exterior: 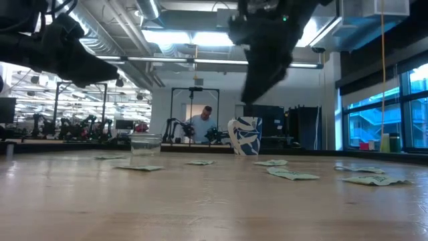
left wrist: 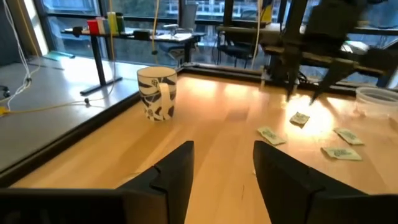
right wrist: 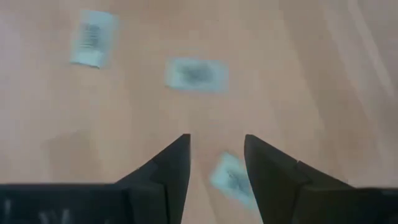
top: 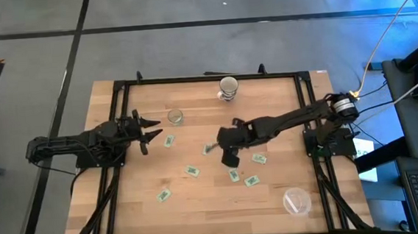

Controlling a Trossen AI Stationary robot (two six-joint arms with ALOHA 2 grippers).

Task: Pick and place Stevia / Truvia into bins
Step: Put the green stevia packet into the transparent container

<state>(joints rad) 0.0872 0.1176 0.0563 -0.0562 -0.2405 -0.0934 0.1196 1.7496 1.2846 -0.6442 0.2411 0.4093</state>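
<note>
Several white-and-green sachets lie flat and scattered on the wooden table, among them one (top: 233, 175), one (top: 210, 148) and one (top: 169, 141). The clear round tub (top: 297, 201) stands near the table's near right corner. My right gripper (top: 230, 158) hovers open above the middle of the table, pointing down. In the right wrist view its fingers (right wrist: 216, 140) frame a sachet (right wrist: 231, 177) below without touching it. In the low view it (exterior: 266, 50) hangs well above the table. My left gripper (top: 151, 133) waits open at the left side, held level.
A white-and-blue mug (top: 228, 88) stands by the far edge and a small clear glass (top: 175, 117) stands near my left gripper. The black frame rails (top: 122, 138) run along the table's sides. A person sits in the room beyond the far edge (exterior: 200, 120).
</note>
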